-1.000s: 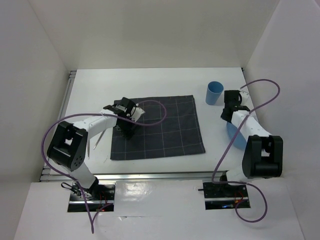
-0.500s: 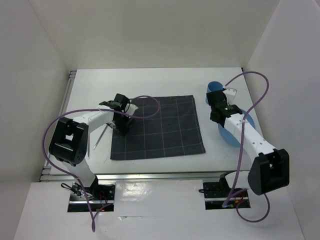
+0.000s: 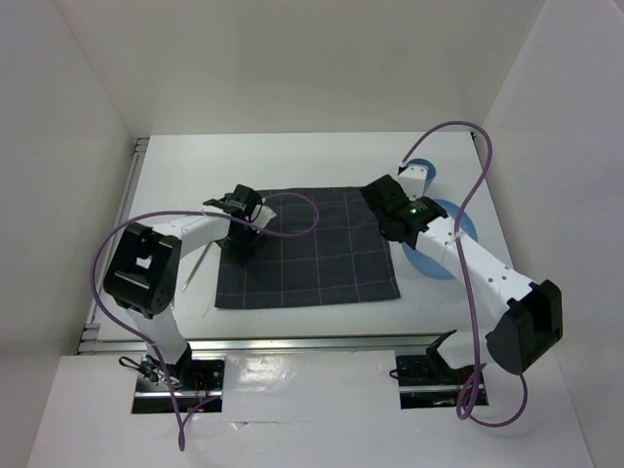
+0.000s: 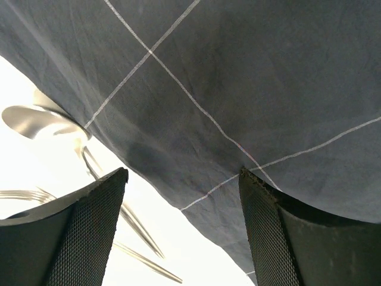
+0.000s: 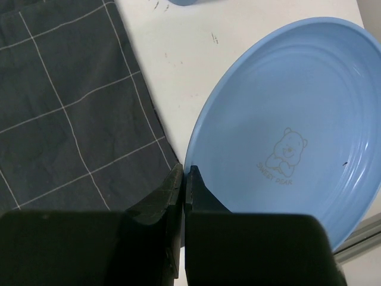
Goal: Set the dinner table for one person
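Observation:
The dinner table (image 3: 292, 161) is the white tabletop. A dark grey checked cloth (image 3: 312, 249) lies in its middle. My right gripper (image 5: 184, 179) is shut on the left rim of a blue plate (image 5: 286, 131) with a bear print. It holds the plate (image 3: 441, 244) at the cloth's right edge (image 5: 71, 119). My left gripper (image 4: 181, 196) is open and empty, its jaws astride the cloth's left edge (image 4: 238, 89). A spoon (image 4: 41, 119) and a fork (image 4: 21, 195) lie on the table just left of it. In the top view the left gripper (image 3: 242, 232) is over the cloth's left side.
A blue cup (image 3: 421, 168) stands behind the right arm, partly hidden; its base shows in the right wrist view (image 5: 184, 2). The cutlery (image 3: 195, 266) lies left of the cloth. White walls enclose the table on three sides. A metal rail (image 3: 292, 343) runs along the near edge.
My right arm has swung left with the blue plate, from the table's right side to the cloth's right edge. My left gripper has shifted only slightly at the cloth's left edge.

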